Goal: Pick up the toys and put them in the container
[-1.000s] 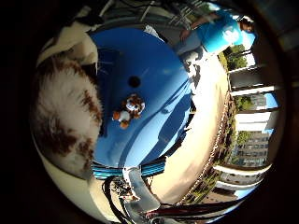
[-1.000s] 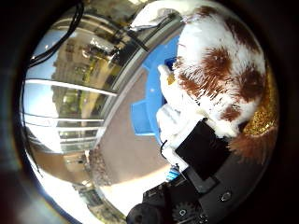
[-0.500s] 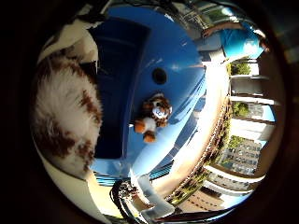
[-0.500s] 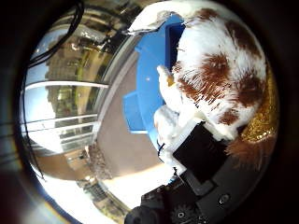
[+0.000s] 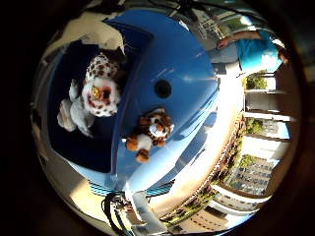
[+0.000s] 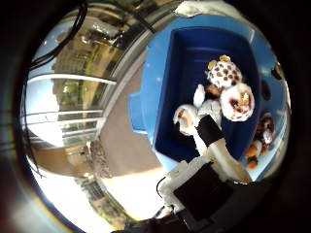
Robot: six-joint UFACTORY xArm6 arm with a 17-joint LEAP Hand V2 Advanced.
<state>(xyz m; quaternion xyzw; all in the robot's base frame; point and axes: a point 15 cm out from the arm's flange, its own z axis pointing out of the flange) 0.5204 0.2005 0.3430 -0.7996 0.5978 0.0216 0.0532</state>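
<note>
A white plush toy with brown spots [image 5: 94, 93] lies in the dark blue container [image 5: 57, 147], away from my fingers. The right thumb side palm view shows it too [image 6: 229, 93], inside the container's rim [image 6: 160, 83]. A small orange tiger toy [image 5: 148, 130] lies on the blue table [image 5: 192, 59] just beside the container. My hand [image 6: 222, 175] is above the container, with one white finger [image 6: 216, 146] reaching out straight and another white finger [image 5: 96, 29] over the far rim. The hand is open and holds nothing.
The blue table has a dark round hole [image 5: 162, 88] near the tiger toy. Beyond the table's edge is tan floor [image 6: 121, 131]. Railings and glass panels [image 6: 63, 107] stand further out.
The spotted toy was held close against my palm. It now lies loose in the container, and the hand has let go and pulled back from it. The view has shifted.
</note>
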